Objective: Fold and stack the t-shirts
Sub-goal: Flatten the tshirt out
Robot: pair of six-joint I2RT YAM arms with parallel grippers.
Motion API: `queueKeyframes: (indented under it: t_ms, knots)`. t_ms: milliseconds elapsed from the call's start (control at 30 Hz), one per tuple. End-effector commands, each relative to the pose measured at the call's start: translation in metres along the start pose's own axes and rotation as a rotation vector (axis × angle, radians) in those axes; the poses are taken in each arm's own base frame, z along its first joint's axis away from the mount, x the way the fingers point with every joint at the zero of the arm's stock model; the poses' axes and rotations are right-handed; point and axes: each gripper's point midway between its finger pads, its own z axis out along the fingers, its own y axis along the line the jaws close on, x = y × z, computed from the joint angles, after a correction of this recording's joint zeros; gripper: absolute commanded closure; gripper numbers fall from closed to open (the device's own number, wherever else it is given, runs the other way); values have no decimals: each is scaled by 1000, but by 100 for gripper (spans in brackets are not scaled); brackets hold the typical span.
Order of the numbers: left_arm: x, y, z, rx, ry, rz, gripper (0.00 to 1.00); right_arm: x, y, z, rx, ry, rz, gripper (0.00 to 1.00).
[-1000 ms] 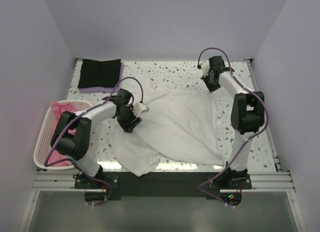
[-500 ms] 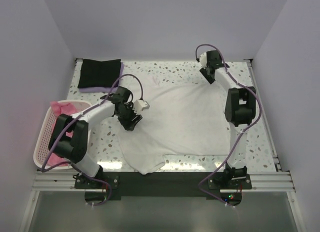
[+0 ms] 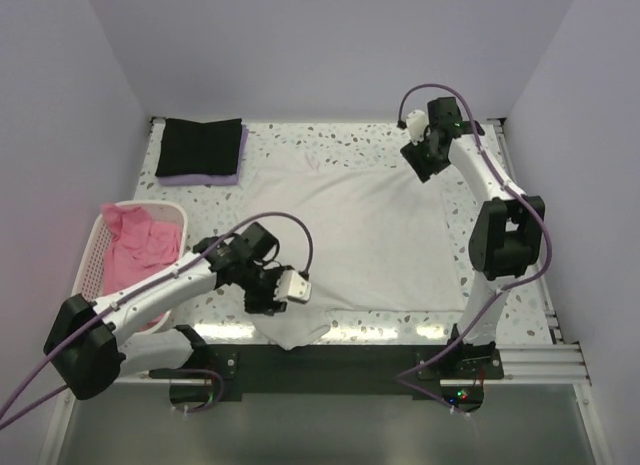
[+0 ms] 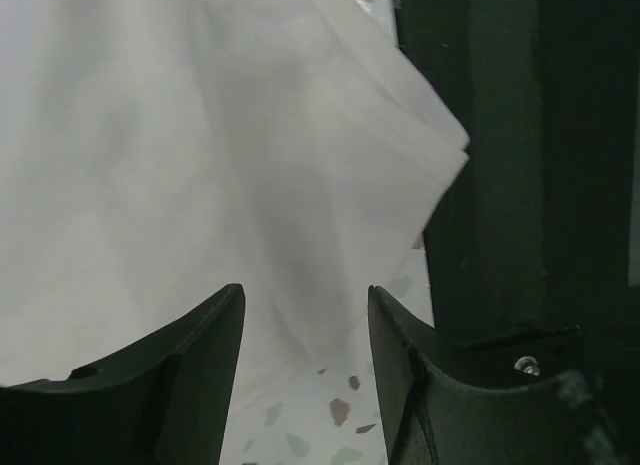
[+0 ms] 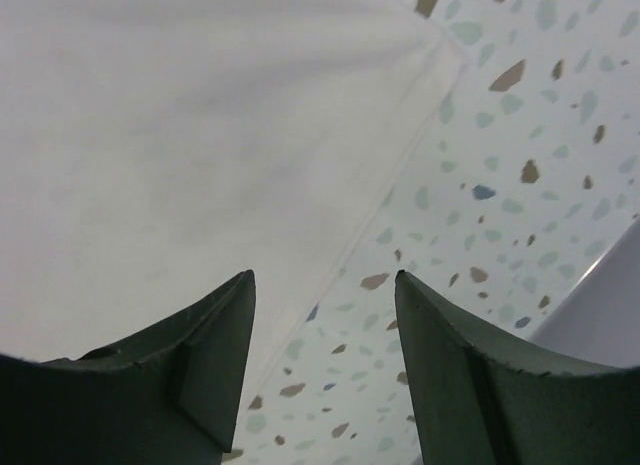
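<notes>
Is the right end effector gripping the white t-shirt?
No, the right end effector stands open and empty over the edge of the white t-shirt.

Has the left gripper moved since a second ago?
Yes. The left gripper has shifted down the view, toward the black front rail, over the white t-shirt.

Left arm (image 3: pixel 170 285) reaches low sideways, right arm (image 3: pixel 478 172) stretches far forward, both jaws parted.

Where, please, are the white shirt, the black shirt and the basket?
White cotton t-shirt (image 3: pixel 370 235), top view, middle.
Black folded t-shirt (image 3: pixel 200 145), top view, top left.
White plastic lattice basket (image 3: pixel 90 270), top view, left wall.
</notes>
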Motion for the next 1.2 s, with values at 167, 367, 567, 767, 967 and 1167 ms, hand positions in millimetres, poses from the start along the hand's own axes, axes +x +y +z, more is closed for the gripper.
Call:
queueKeyframes:
  t_ms: [167,367,567,767,967,1167]
  knots:
    - [44,-62,46,171,203,212,40,62,69,-38,-242,97,79,41]
    - [31,-52,61,159,197,231,50,80,71,-36,-223,124,60,41]
    - [16,-53,54,208,209,274,100,85,70,-30,-226,146,59,41]
    - [-24,-25,30,326,139,232,100,91,70,-21,-232,167,64,42]
    - [-28,74,29,235,50,-22,74,100,68,-23,-225,185,61,41]
    - [-48,101,-2,75,-116,-71,52,105,65,-33,-218,179,55,41]
